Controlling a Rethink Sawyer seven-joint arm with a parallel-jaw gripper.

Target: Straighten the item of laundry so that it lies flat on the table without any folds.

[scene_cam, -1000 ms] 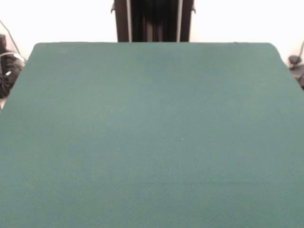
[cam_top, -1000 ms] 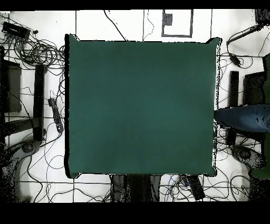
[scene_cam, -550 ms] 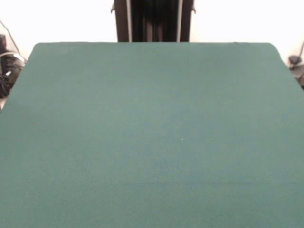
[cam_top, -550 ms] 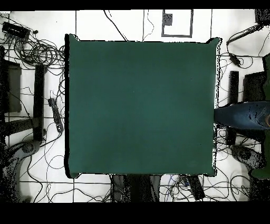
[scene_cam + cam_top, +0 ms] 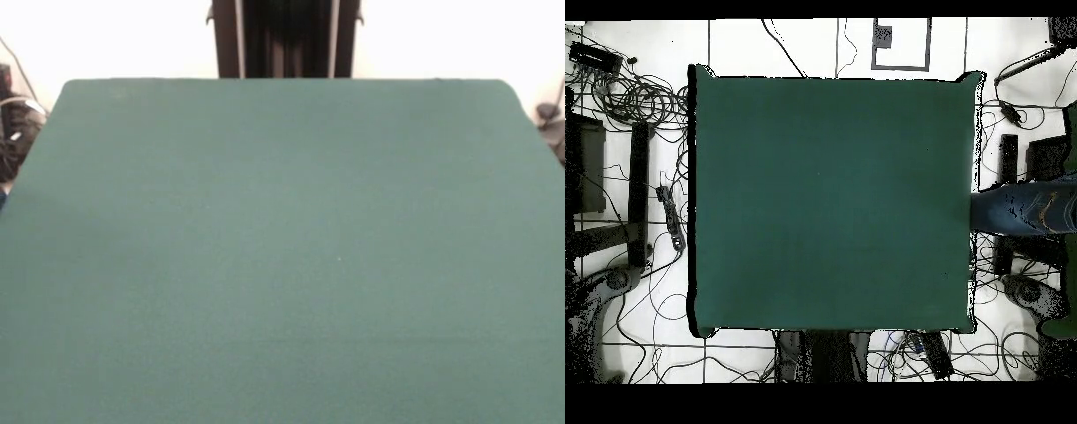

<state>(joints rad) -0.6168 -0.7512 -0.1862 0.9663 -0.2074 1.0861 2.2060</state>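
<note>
The table (image 5: 282, 247) is covered in plain dark green cloth, and nothing lies on it in the front view. In the overhead view the table (image 5: 830, 200) is also bare. Just past its right edge is a piece of blue denim with pale faded patches, the item of laundry (image 5: 1020, 210). Its near end reaches the table's edge and the rest runs out of the picture. I cannot tell what holds it. A thin blue sliver (image 5: 2, 200) shows at the left edge of the front view. Neither view shows the gripper or the arm.
Cables (image 5: 627, 98) and black stands (image 5: 638, 190) lie on the white floor left of the table in the overhead view. More black gear (image 5: 1008, 160) stands on the right beside the denim. Cables (image 5: 13, 124) show at the front view's left edge.
The blue denim at the overhead view's right edge has shifted slightly up the picture and shows more faded patches. A blue sliver has appeared at the front view's left edge. The table is unchanged.
</note>
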